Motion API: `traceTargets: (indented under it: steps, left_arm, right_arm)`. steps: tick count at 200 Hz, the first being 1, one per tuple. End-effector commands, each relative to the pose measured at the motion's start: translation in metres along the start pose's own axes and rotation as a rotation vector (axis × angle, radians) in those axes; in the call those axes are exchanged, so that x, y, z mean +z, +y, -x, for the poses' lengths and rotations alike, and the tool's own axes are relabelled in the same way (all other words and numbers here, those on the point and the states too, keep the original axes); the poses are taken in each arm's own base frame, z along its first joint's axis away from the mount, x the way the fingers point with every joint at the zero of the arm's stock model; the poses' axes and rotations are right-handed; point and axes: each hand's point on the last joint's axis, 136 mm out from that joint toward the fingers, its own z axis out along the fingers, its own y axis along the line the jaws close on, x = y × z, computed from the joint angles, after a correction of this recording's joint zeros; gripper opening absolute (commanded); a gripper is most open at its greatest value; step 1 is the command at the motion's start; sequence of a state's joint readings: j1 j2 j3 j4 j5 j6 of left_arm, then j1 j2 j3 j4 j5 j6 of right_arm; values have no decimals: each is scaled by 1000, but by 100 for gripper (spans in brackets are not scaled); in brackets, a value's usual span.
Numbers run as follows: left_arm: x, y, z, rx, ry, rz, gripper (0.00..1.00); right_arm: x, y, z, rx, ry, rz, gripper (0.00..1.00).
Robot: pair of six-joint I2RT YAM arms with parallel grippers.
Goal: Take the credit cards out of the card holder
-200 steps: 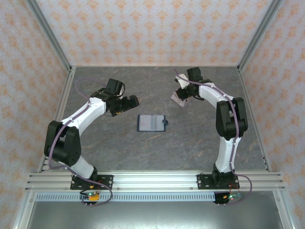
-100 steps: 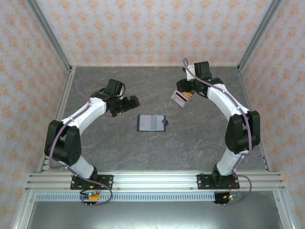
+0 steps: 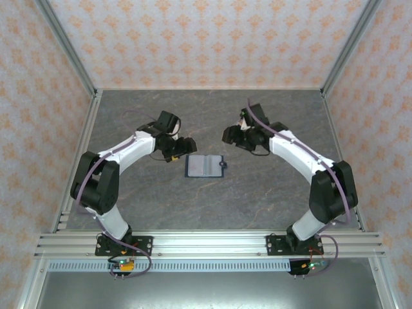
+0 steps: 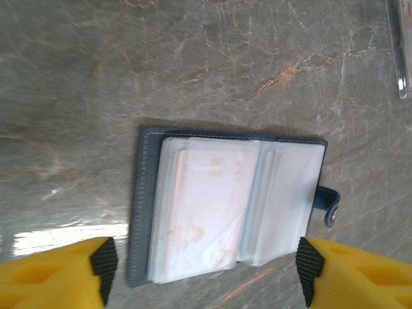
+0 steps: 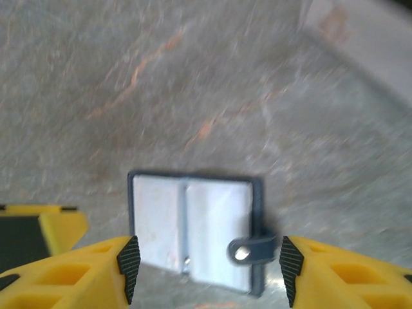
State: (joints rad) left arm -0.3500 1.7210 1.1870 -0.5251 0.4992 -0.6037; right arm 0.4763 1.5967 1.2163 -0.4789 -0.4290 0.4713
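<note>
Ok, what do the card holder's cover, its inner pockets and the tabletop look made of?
The card holder cover: dark navy leather or faux leather, matte, with a stitched edge. The inner pockets: clear glossy plastic film, with glare and a pale card showing through. The tabletop: grey marble-look surface, orange veins, slight sheen; real stone or printed laminate is unclear.

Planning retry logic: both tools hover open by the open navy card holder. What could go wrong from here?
The left tool and right tool closely flank the small navy-blue folding card holder; they might collide. It lies loose on the grey marbled table, so pulling could drag it. The pale pinkish card sits inside a clear plastic sleeve; a tool may pinch the sleeve instead.
</note>
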Motion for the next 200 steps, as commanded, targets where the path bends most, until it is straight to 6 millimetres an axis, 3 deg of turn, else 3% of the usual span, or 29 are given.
traceTargets:
  steps: [1,37,61,138,200]
  left_arm:
    - [3,-15,4,21,4,-32,68]
    - [23,-11,-4,9,58,-2,57]
    - [31,-5,-6,-2,72,22,51]
    - [48,14,-11,-16,110,96,38]
    - [59,27,-18,-19,144,134,33]
  right_arm:
    - [18,5,-29,160,72,2,60]
    - [51,13,-66,239,182,32,57]
    - [65,13,-79,240,218,14,56]
    - [82,-10,-87,222,246,-102,55]
    - [91,-14,-88,196,263,-120,56]
